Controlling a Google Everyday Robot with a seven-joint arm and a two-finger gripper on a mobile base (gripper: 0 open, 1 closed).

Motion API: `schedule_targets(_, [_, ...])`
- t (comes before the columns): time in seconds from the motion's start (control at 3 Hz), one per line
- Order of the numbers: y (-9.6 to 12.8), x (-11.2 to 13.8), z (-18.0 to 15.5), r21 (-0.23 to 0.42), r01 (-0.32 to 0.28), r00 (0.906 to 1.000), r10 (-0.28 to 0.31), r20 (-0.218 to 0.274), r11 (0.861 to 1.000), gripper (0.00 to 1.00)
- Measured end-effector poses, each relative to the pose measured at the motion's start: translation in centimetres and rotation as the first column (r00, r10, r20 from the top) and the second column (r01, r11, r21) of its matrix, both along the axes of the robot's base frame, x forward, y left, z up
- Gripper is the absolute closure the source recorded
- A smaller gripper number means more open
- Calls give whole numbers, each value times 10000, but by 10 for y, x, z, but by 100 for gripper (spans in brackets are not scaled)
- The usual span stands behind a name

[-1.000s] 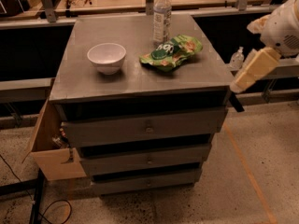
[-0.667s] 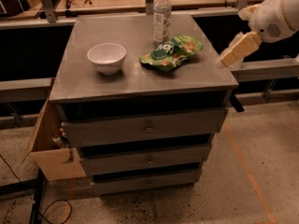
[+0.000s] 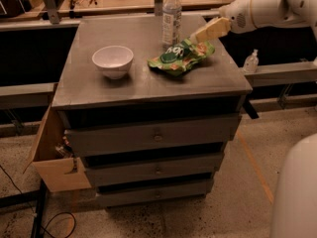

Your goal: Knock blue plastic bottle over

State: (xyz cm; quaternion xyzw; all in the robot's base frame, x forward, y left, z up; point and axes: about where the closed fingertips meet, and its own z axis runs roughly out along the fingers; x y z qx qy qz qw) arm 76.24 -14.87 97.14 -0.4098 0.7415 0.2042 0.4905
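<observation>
The blue plastic bottle [image 3: 171, 17] stands upright near the back of the grey cabinet top [image 3: 99, 90]. It is clear, with a white cap and a pale label. My gripper [image 3: 204, 33] reaches in from the right on a white arm. Its cream-coloured tip hangs over the right part of the cabinet top, just right of the bottle and above the green chip bag [image 3: 181, 56]. There is a small gap between the gripper and the bottle.
A white bowl [image 3: 113, 60] sits left of the bag. A small clear pump-top bottle [image 3: 250, 61] stands on a ledge to the right. The cabinet has three drawers. A cardboard box [image 3: 52, 148] leans at its left side. A wooden bench lies behind.
My gripper has moved left, from beside the cabinet's right edge to over the top, close to the bottle. The bottle, bowl and bag have not moved.
</observation>
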Motion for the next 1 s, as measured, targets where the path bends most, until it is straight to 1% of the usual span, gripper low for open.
schedule_targets(0.33, [19, 48, 26, 1285, 1176, 9926, -1207, 166, 9847, 0])
schedule_targets(0.67, [49, 90, 49, 1133, 2089, 9760, -2143, 377, 9714, 0])
schedule_targets(1.0, [42, 98, 58, 615, 2564, 9642, -2597, 529, 9646, 0])
